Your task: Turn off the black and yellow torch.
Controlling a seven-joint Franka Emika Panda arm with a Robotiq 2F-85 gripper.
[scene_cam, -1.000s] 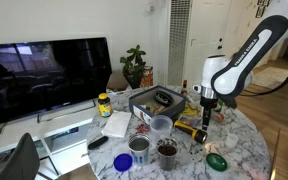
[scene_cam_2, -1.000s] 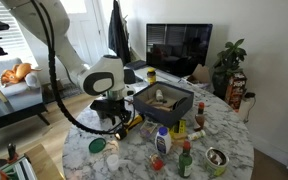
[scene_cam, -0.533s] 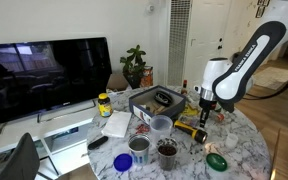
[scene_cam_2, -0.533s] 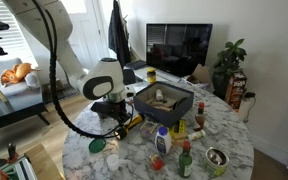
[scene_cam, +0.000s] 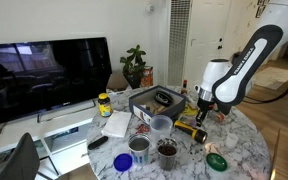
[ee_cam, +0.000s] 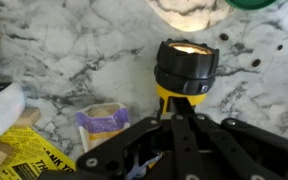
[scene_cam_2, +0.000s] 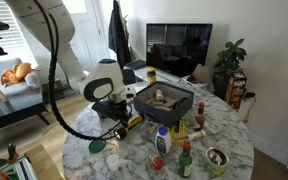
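At end effector (ee_cam: 181, 120) tips, black and yellow torch (ee_cam: 187, 65)

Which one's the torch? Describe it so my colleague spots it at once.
On the round marble table, look beside the black tray, below the gripper. The black and yellow torch lies flat there, a yellow cylinder whose black head glows, unlike the upright cups nearby.

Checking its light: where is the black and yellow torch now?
In the wrist view, the black and yellow torch lies mid-frame on the marble table, right at the gripper tip, a purple packet beside it.
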